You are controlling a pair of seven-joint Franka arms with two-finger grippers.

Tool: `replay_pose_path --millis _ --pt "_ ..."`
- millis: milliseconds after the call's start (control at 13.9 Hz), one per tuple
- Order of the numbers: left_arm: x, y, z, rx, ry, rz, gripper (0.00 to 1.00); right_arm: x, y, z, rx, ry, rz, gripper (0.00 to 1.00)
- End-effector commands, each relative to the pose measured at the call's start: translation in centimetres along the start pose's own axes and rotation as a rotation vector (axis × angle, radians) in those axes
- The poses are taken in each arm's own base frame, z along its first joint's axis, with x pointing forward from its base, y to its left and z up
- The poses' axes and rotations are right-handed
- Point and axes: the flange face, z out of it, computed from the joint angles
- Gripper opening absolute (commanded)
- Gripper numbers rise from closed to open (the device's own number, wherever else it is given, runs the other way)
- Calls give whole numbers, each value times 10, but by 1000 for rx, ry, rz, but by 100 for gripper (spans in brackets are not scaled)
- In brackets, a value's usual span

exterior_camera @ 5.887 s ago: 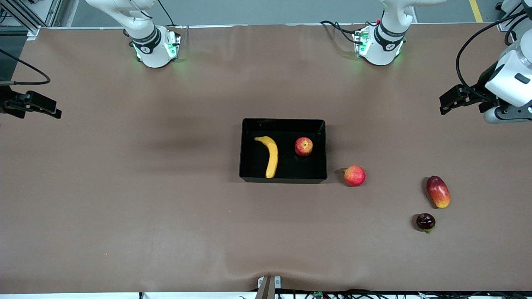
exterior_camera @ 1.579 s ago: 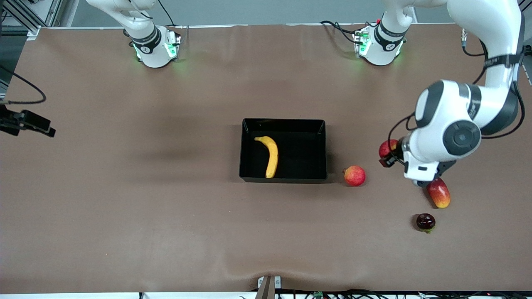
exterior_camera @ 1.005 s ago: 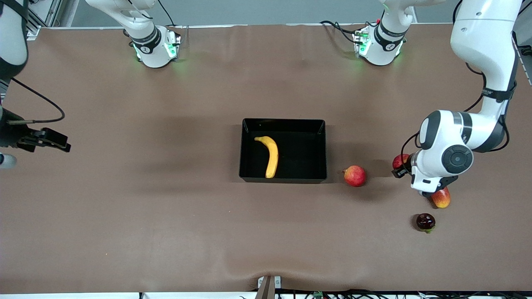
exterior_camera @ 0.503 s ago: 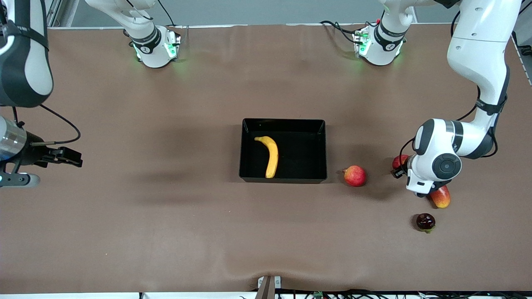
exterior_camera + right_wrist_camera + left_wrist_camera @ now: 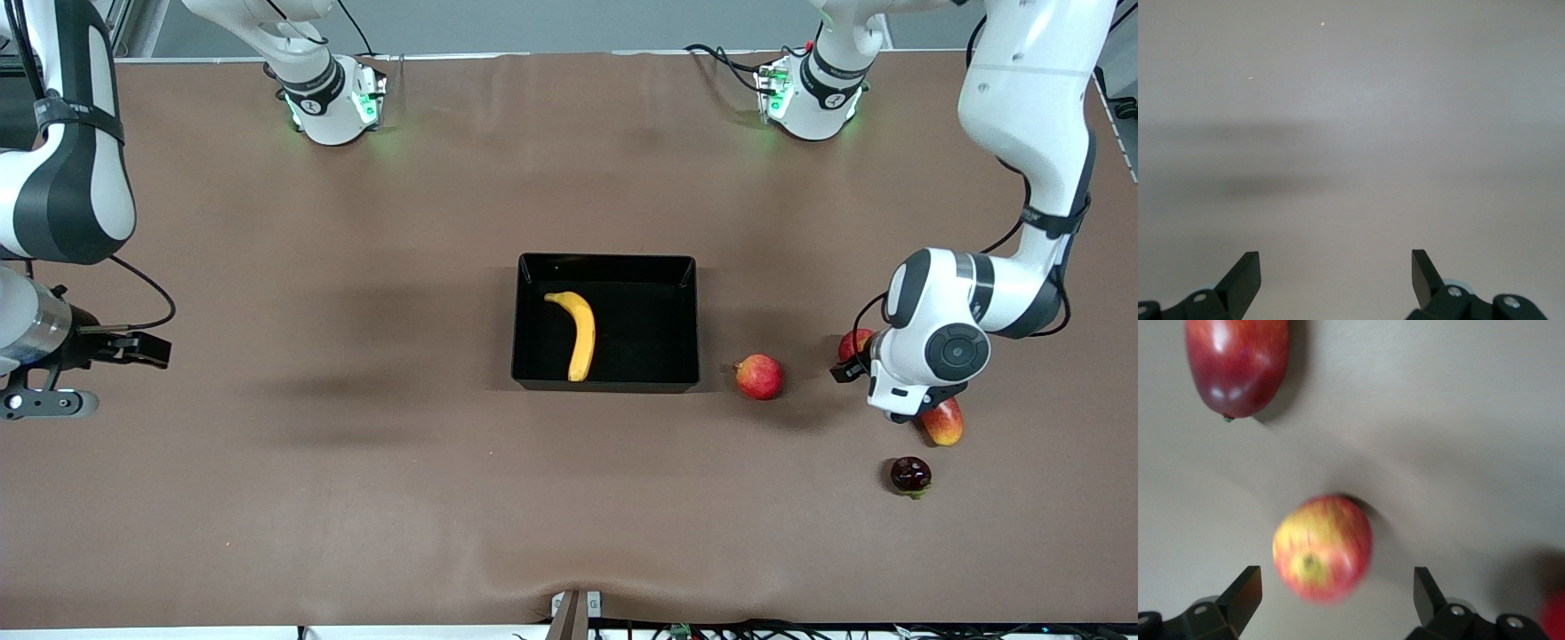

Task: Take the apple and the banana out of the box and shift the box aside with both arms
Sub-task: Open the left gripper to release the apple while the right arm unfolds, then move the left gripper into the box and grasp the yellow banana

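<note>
The yellow banana lies in the black box at the table's middle. The small red apple with yellowish streaks is outside the box, at the table surface toward the left arm's end, beside the mango. My left gripper is low over it and open. In the left wrist view the apple is between the spread fingers, which do not touch it; the left gripper holds nothing. My right gripper is open and empty over bare table at the right arm's end; its wrist view shows only tabletop.
A pinkish-red round fruit lies beside the box toward the left arm's end. The red-and-yellow mango is partly under the left wrist and also shows in the left wrist view. A small dark fruit lies nearer the front camera.
The apple was in the box; my left gripper carried it out toward the mango, lowered it and now stands open. My right arm has swung in over its end of the table.
</note>
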Motion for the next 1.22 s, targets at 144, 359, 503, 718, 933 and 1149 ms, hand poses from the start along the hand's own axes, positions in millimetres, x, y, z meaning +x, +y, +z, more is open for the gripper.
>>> replay_pose_path --millis 144,359,503,718,933,1149 --pt "-87 75 -121 -48 40 26 100 2 6 -21 -19 38 15 100" --pt "-158 141 -124 -47 74 159 100 0 19 -12 44 23 53 100" --pt "-202 188 -113 -78 140 271 100 -4 26 1 158 -9 98 100" --pt "-245 255 -81 -251 198 383 100 -20 29 33 327 -136 151 100" --pt "-295 301 -45 -301 212 487 100 -33 28 71 471 -224 200 100" --pt "-315 328 -4 -264 210 544 100 -21 2 107 562 -257 214 100"
